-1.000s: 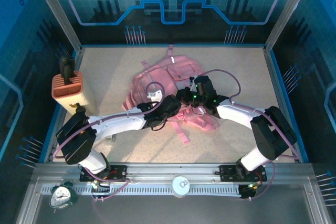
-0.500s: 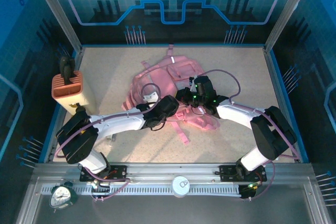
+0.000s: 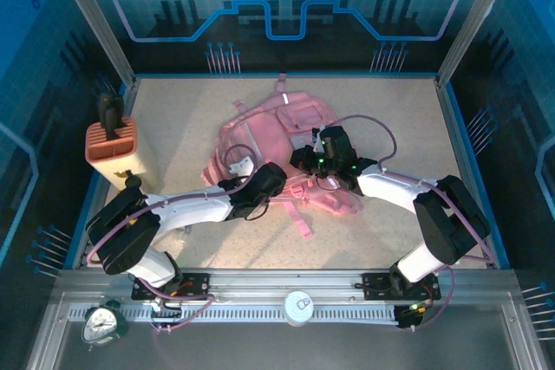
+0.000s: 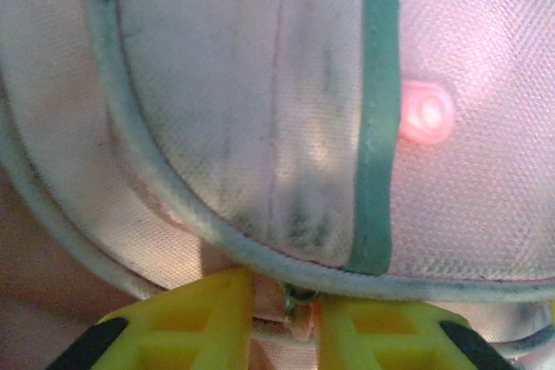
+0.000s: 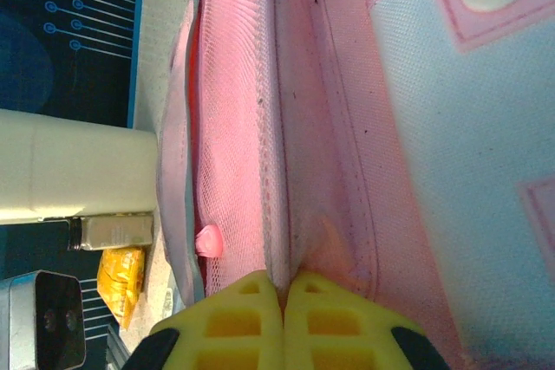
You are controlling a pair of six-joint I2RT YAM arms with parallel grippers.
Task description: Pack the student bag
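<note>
The student bag (image 3: 286, 127) lies in the middle of the desk (image 3: 173, 119), partly under my arms. My right hand (image 5: 282, 288) pinches a pink fold of it. My left hand (image 4: 284, 301) sits around a tiny zip ring (image 4: 299, 298). I cannot tell if it grips.

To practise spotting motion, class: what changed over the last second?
The left gripper slid left and nearer along the student bag. The right gripper stayed pinched on the bag's pink fabric; the bag and orange box kept still.
</note>
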